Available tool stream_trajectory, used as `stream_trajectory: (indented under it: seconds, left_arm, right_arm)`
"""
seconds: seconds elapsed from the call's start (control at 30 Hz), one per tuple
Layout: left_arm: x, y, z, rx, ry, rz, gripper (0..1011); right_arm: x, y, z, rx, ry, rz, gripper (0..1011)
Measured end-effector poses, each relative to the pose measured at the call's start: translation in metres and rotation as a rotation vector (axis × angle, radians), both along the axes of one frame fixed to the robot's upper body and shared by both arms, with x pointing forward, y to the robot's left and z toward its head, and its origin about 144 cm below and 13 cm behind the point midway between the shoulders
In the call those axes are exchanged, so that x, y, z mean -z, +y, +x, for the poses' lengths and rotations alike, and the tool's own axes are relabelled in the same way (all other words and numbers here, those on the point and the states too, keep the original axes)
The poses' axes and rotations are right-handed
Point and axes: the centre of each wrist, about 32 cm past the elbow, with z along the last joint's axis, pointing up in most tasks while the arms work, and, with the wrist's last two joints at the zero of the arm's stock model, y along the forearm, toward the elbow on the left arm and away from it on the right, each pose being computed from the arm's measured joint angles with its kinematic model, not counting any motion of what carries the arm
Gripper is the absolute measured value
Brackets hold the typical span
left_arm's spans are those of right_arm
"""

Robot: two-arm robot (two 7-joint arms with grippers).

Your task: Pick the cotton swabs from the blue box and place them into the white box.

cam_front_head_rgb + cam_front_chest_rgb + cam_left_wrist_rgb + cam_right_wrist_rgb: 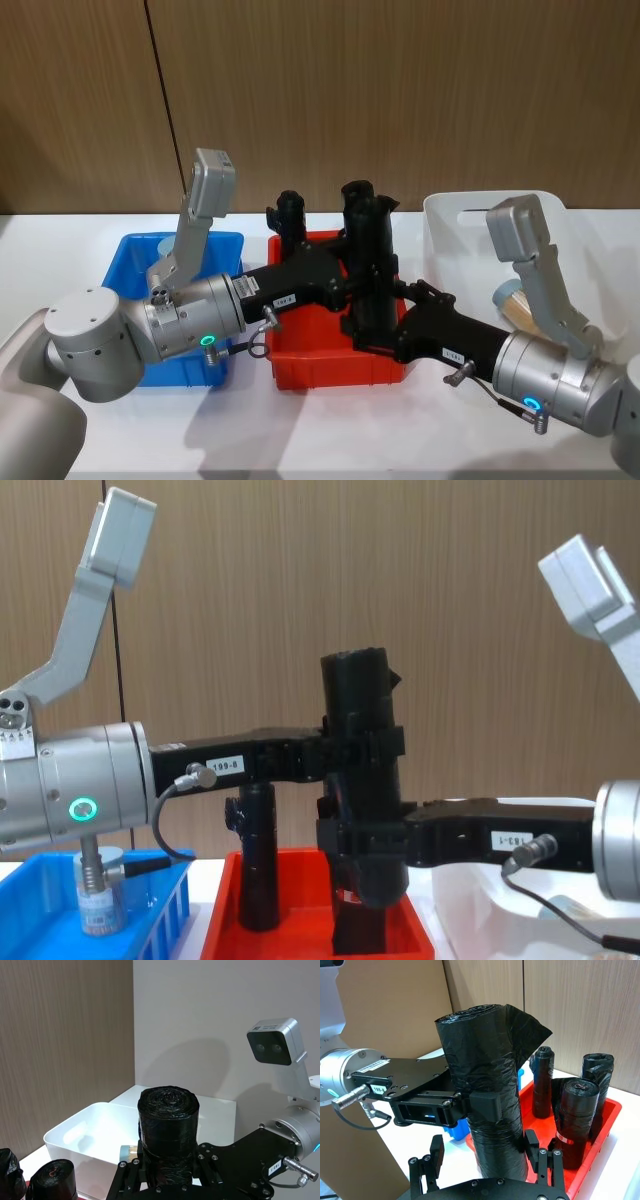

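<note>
— What are your claws on?

— Both are around one tall black roll of plastic bags (362, 780), upright over the red plastic tray (335, 362). My left gripper (345, 748) reaches in from nine o'clock and pinches its upper part; my right gripper (362, 842) comes from three o'clock and is open around the roll lower down.

— And the cotton swabs?

— One small clear tub of cotton swabs with a pale blue lid (100, 900) stands in the bright blue slotted plastic basket (225, 250) at nine o'clock of the tray. Another (512, 298) lies in the glossy white plastic bin (445, 215) at three o'clock. More black rolls (577, 1125) stand in the tray.
</note>
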Motion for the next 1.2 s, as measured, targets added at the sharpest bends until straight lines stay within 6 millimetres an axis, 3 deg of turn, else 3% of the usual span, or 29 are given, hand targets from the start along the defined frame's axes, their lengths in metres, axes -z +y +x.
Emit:
stream_trajectory:
  seconds: [0.7, 1.2]
  left_arm:
    - [0.0, 0.0, 0.0, 0.0, 0.0, 0.0, 470]
    - [0.0, 0.0, 0.0, 0.0, 0.0, 0.0, 469]
  right_arm:
    - [0.002, 0.011, 0.009, 0.041, -0.045, -0.005, 980]
    - [0.003, 0.013, 0.012, 0.04, -0.058, -0.005, 577]
